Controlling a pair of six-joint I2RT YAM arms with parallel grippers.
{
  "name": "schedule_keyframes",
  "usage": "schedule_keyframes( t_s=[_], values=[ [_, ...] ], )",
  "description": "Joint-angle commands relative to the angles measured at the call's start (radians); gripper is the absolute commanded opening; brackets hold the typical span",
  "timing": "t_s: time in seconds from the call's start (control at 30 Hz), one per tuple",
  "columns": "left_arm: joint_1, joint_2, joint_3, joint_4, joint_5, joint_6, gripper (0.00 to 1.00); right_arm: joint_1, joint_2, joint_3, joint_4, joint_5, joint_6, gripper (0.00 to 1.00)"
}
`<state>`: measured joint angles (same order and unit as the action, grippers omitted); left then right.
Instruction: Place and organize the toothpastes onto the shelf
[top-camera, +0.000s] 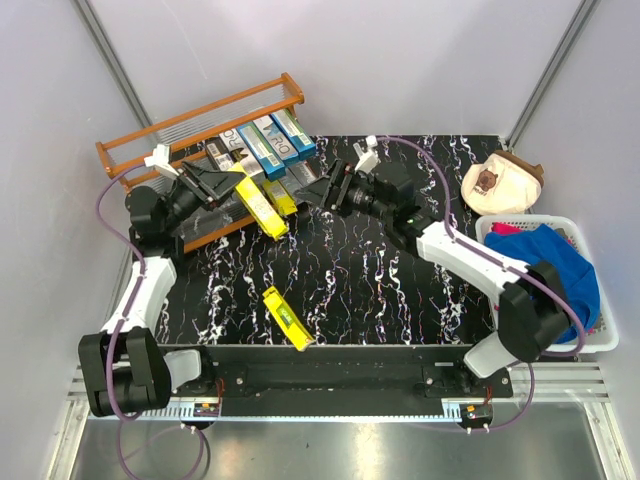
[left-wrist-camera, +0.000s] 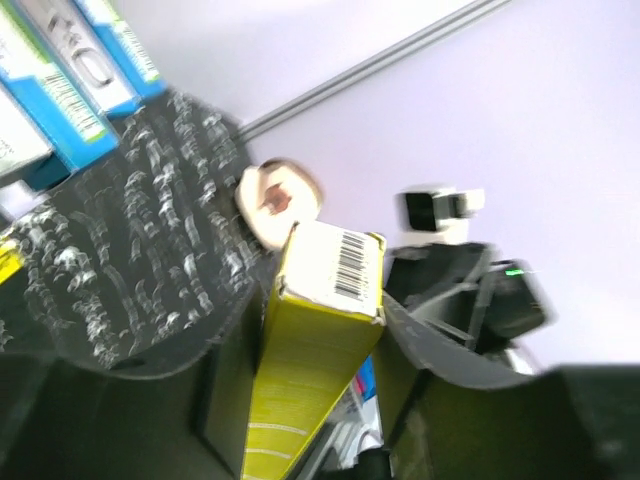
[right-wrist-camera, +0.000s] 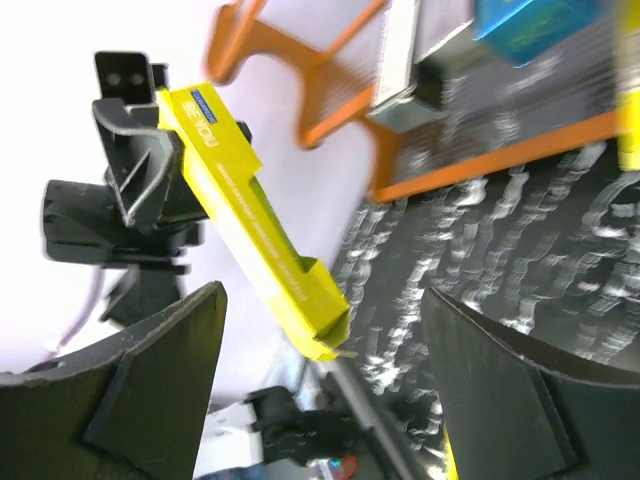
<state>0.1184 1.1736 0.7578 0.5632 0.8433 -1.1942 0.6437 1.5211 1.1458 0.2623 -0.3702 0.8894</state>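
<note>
Table: black marbled top (top-camera: 400, 290), grey walls behind.
Left gripper (top-camera: 225, 185): clamped on a yellow carton (top-camera: 260, 207), long and slim, with a white barcoded end, just before the shelf.
Right gripper (top-camera: 325, 190): jaws spread, holding nothing, upper centre.
Shelf (top-camera: 200, 110): orange-brown rails, upper left; blue-teal and silver cartons (top-camera: 272, 142) side by side.
Loose carton (top-camera: 285, 318): yellow, flat, lower centre.

cartons (top-camera: 265, 140) on shelf (top-camera: 128, 138), basket (top-camera: 596, 347) at right

Left gripper (top-camera: 234, 187) grips yellow carton (top-camera: 262, 210) by shelf (top-camera: 194, 111); second yellow carton (top-camera: 286, 318) lies on table (top-camera: 400, 290).
</note>
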Motion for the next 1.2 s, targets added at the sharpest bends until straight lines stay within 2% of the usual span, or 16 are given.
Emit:
schedule_keyframes(
  t_s=[0.0, 0.23, 0.43, 0.7, 0.97, 1.03, 1.13, 1.17],
  values=[
    [0.021, -0.005, -0.009, 0.358, 0.037, -0.240, 0.43, 0.004, 0.057, -0.038, 0.316, -0.164, 0.196, 0.88],
    [0.021, 0.043, -0.012, 0.481, 0.016, -0.344, 0.37, 0.042, 0.045, -0.074, 0.345, -0.142, 0.172, 0.89],
    [0.021, 0.043, -0.018, 0.471, 0.005, -0.343, 0.35, 0.089, 0.050, -0.089, 0.460, -0.142, 0.204, 0.89],
    [0.021, 0.054, -0.025, 0.500, 0.000, -0.370, 0.33, 0.126, 0.096, -0.058, 0.488, -0.128, 0.215, 0.86],
    [0.020, 0.077, -0.043, 0.573, 0.003, -0.418, 0.33, 0.126, 0.131, -0.012, 0.540, -0.118, 0.232, 0.59],
    [0.020, 0.087, -0.048, 0.592, 0.010, -0.438, 0.33, 0.126, 0.129, -0.009, 0.543, -0.118, 0.230, 0.54],
    [0.021, 0.098, -0.049, 0.616, 0.014, -0.450, 0.36, 0.126, 0.120, -0.004, 0.543, -0.119, 0.230, 0.45],
    [0.021, 0.100, -0.052, 0.621, 0.014, -0.449, 0.39, 0.125, 0.119, -0.004, 0.542, -0.121, 0.230, 0.43]
  ],
)
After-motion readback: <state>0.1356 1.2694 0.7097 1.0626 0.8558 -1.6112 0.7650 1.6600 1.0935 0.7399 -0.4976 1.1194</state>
